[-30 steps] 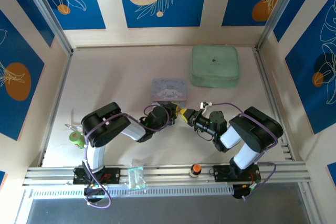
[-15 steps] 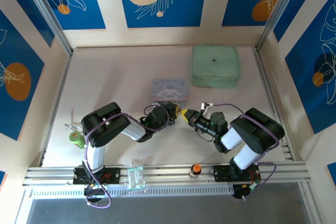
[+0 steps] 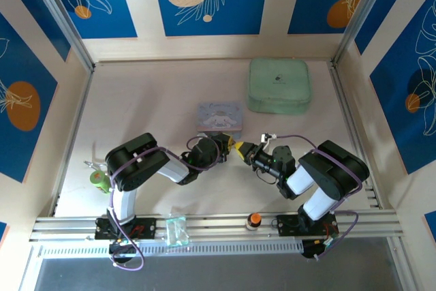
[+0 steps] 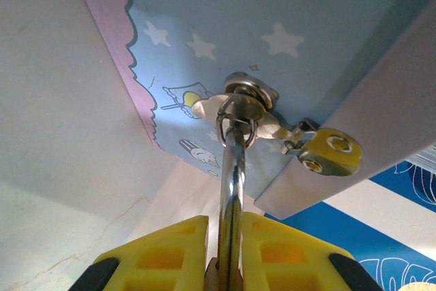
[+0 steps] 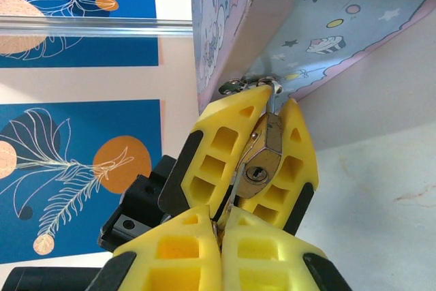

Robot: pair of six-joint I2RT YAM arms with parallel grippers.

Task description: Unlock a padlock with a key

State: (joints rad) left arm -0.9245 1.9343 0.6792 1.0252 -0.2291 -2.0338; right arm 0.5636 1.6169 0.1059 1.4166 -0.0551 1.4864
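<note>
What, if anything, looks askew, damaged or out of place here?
Nothing stands out. The padlock hangs on the clasp of the blue tin, clamped in the left gripper, keyhole facing the right gripper; nothing looks spilled or broken.

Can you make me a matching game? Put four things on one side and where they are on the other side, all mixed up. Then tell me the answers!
Things:
1. padlock
2. blue cartoon tin
3. green pouch
4. orange-topped knob

Places:
A. far right part of the table
B. on the metal rail at the near edge
C. pinched between yellow fingers
D. middle of the table

Right pairs: 1-C, 2-D, 3-A, 4-B.
</note>
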